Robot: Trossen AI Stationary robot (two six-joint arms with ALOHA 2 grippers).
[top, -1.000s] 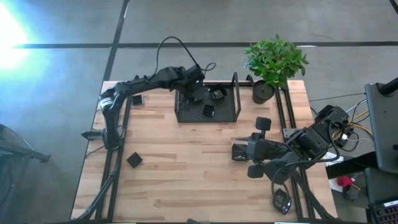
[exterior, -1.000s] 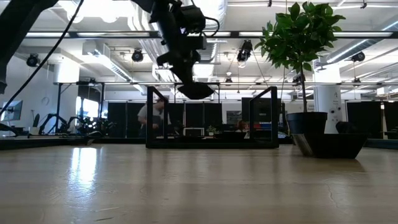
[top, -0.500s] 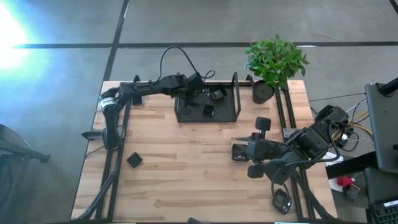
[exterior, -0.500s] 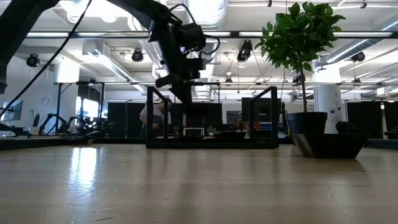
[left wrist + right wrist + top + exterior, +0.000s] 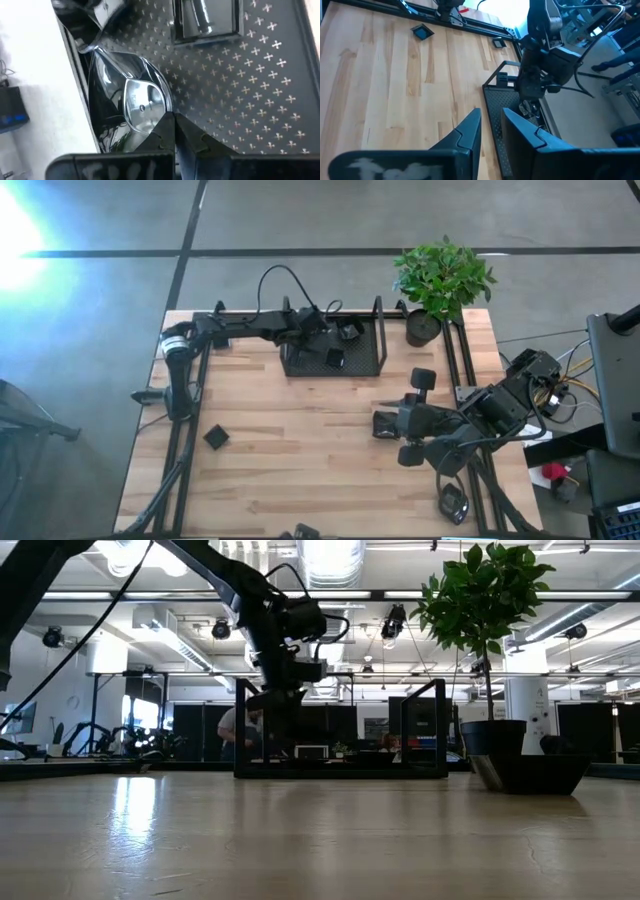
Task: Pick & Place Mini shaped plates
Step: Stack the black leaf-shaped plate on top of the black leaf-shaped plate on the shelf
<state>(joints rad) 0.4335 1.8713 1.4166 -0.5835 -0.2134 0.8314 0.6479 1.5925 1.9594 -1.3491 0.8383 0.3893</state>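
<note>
two hands: left hand [image 5: 173,131] closed over tray [image 5: 260,90].

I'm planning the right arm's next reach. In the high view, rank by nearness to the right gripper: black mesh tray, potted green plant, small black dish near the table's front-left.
From the right gripper:
1. Black mesh tray, back centre.
2. Potted green plant, back right.
3. Small black dish, front left.

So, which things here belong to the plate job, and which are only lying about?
Part of the job:
- mini plates inside the mesh tray, e.g.
- oval plate pinched by the left gripper
- loose plates on the table
- right gripper, waiting over the table

Only lying about:
- potted plant
</note>
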